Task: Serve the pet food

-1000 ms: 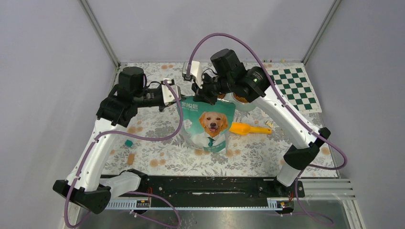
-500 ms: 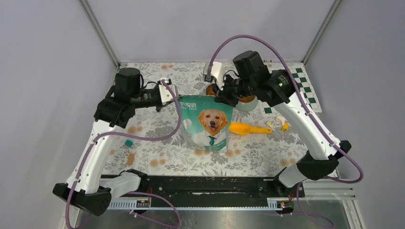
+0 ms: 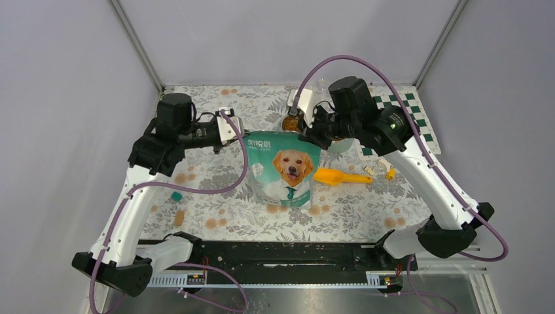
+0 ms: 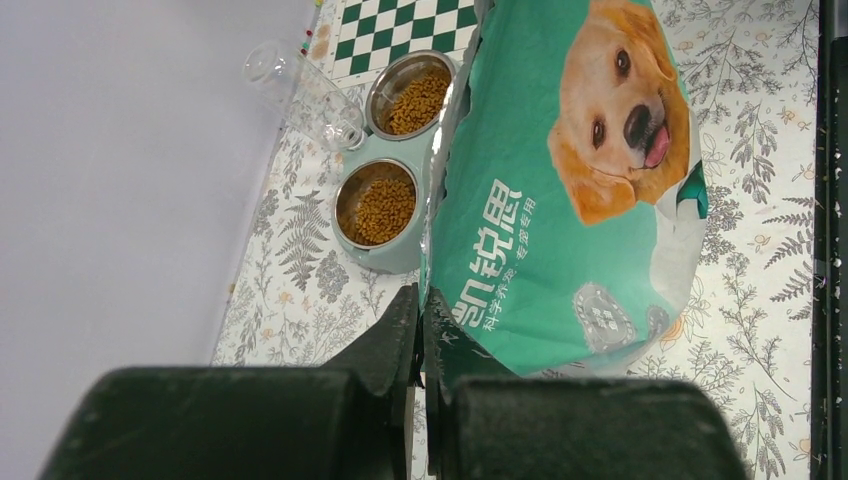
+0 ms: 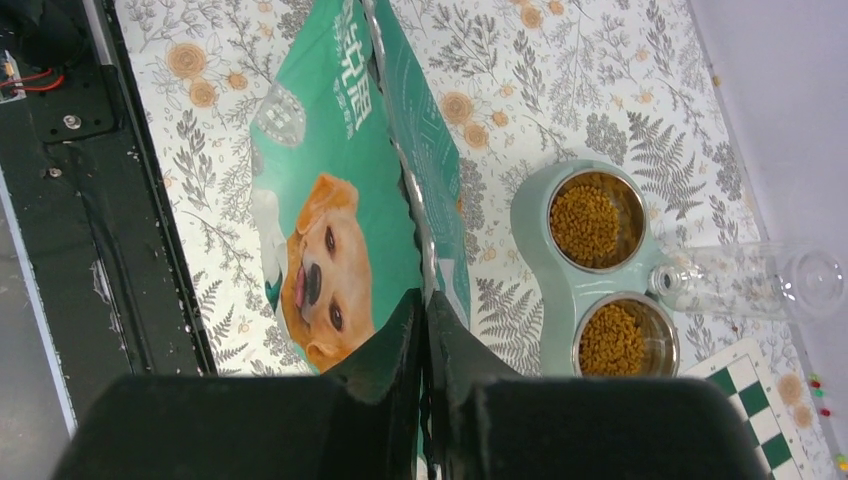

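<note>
Left fingers (image 4: 390, 335) and right fingers (image 5: 395, 335) each pinch shut on the top edge of the teal bag (image 3: 286, 171); if either slips, it may topple, spilling pet food (image 4: 380, 210) across the table (image 3: 216, 196).

The top camera looked down from above and behind the arm bases over the whole bench (image 3: 216, 203). The wrist cameras sat close behind the left hand (image 4: 421, 320) and right hand (image 5: 424, 320), both viewing the teal bag (image 4: 560, 230) and twin-bowl feeder (image 4: 392, 265) from opposite sides.
</note>
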Action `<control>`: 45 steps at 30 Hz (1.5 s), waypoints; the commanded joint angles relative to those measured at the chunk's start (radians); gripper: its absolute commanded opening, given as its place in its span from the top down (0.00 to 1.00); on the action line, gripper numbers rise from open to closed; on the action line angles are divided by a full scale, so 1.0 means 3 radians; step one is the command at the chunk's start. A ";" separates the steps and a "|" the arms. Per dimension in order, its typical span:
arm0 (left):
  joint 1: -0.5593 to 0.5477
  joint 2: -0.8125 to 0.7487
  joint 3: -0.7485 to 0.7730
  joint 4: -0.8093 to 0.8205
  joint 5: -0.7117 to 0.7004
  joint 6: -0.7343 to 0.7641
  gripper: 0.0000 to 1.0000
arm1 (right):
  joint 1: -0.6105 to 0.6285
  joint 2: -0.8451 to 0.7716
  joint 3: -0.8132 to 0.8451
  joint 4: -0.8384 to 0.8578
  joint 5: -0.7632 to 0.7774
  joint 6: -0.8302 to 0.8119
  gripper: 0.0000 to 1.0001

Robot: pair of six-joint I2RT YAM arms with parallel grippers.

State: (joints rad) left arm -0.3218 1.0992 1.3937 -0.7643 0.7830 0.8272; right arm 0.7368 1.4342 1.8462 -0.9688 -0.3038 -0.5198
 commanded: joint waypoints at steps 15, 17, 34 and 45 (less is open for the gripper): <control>0.0280 -0.0165 0.0032 -0.0198 -0.0668 0.0077 1.00 | -0.0406 -0.0639 -0.0082 -0.0936 0.0968 0.0056 1.00; 0.0284 -0.0167 0.0044 -0.0194 -0.0592 0.0059 1.00 | -0.0408 -0.0641 -0.0075 -0.0936 0.0858 0.0069 1.00; -0.0367 0.0056 0.0283 0.0433 -0.0077 -0.0542 0.28 | -0.0406 -0.0156 0.0096 -0.0581 -0.0478 0.0324 0.61; -0.0825 0.0460 0.0507 0.0580 -0.0268 -0.0542 0.22 | -0.0409 -0.0067 -0.0110 -0.0051 -0.0775 0.0406 0.57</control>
State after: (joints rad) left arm -0.5285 1.2015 1.4960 -0.6708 0.7395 0.6792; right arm 0.6144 1.3987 1.8378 -1.0809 -0.4751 -0.4248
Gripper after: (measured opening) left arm 0.772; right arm 0.455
